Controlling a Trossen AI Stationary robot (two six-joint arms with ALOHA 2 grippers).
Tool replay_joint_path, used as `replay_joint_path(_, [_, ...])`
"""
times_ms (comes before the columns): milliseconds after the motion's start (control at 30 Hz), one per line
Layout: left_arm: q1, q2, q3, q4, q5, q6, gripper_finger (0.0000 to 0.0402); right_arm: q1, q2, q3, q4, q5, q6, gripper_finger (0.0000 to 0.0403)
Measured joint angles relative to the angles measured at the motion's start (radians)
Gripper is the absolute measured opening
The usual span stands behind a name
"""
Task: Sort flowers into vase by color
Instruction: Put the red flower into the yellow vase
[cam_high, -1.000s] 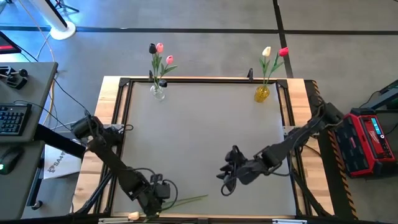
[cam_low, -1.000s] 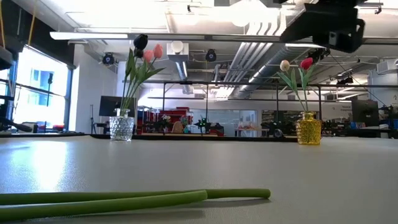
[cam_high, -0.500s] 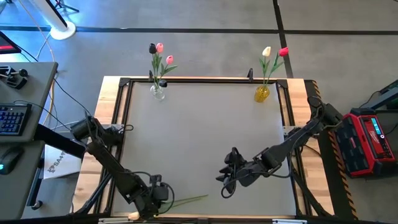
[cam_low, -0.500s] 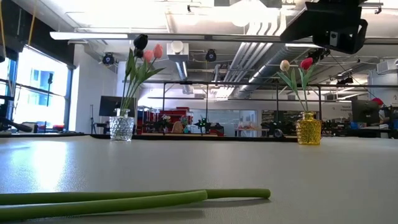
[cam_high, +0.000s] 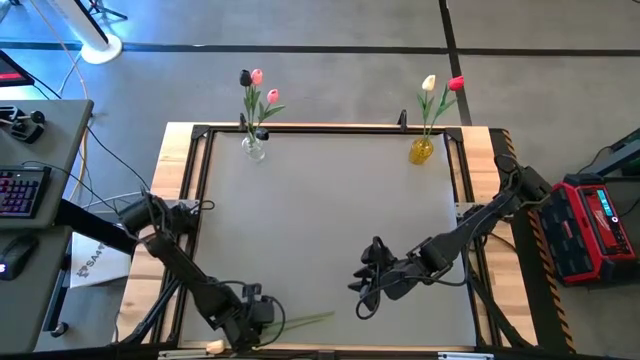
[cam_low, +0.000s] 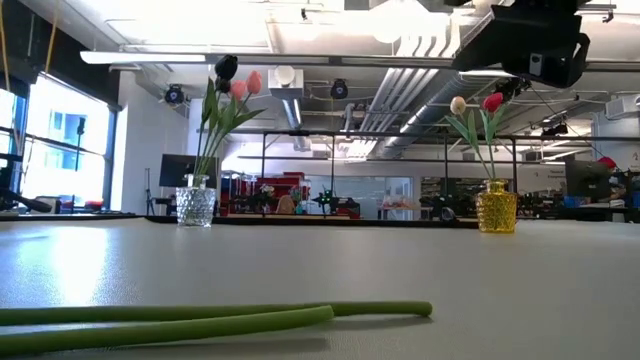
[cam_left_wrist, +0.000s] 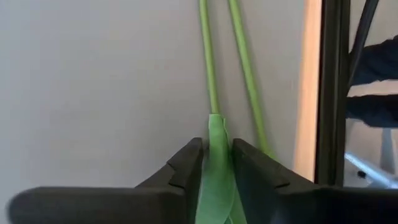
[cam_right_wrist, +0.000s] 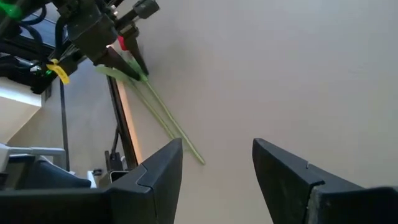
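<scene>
Two green tulip stems (cam_high: 305, 323) lie side by side on the table near its near-left corner; in the low view the stems (cam_low: 215, 322) rest flat. A cream head (cam_high: 213, 346) shows at the near edge. My left gripper (cam_high: 252, 318) sits low over the stems' leafy part, closing on a leaf. My right gripper (cam_high: 365, 287) hovers open right of the middle, touching nothing. A clear vase (cam_high: 254, 148) at the far edge holds pink and near-black tulips. A yellow vase (cam_high: 421, 150) holds a cream and a red one. My left gripper is closing on a green leaf (cam_left_wrist: 216, 140) folded about one stem between its two fingers (cam_left_wrist: 188, 163). The fingers lie along the stem, low over the table. That stem (cam_left_wrist: 207, 68) runs on flat over the table, and the second stem (cam_left_wrist: 245, 68) passes just outside one finger.
A black frame rail (cam_high: 330, 129) runs round the grey table top, with wooden borders (cam_high: 176, 200) outside it. Both vases stand at the far edge. Wide bare surface lies between the vases and the grippers. A desk with a keyboard (cam_high: 18, 190) stands to the left.
The stems' free ends have barely moved, still flat on the surface. My left arm has shifted slightly and is closing on the leaf.
</scene>
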Motion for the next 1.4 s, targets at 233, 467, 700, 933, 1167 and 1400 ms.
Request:
replay_joint_path(233, [0.037,0.010,0.097,-0.222,-0.013,0.139,0.0007,-0.025,0.000,0.000,-0.014,0.000,0.054,0.0183])
replay_joint_path(467, [0.092,0.009,0.258,-0.460,-0.181,0.421,0.0006,-0.046,0.000,0.000,0.066,-0.004,0.081,0.0183])
replay_joint_path(700, [0.157,0.007,0.371,-0.552,-0.513,0.908,0.0003,-0.139,0.000,0.000,0.243,-0.228,-0.009,0.0183])
replay_joint_path(933, [0.251,0.006,0.425,-0.539,-0.660,1.305,0.0003,-0.236,0.000,0.000,0.306,-0.313,-0.095,0.0183])
replay_joint_path(1167, [0.342,-0.030,0.442,-0.463,-0.635,1.459,0.0003,-0.295,0.000,0.000,0.275,-0.353,-0.167,0.0183])
replay_joint_path(1400, [0.410,-0.097,0.442,-0.356,-0.510,1.586,0.0003,-0.362,-0.002,0.000,0.184,-0.358,-0.271,0.0181])
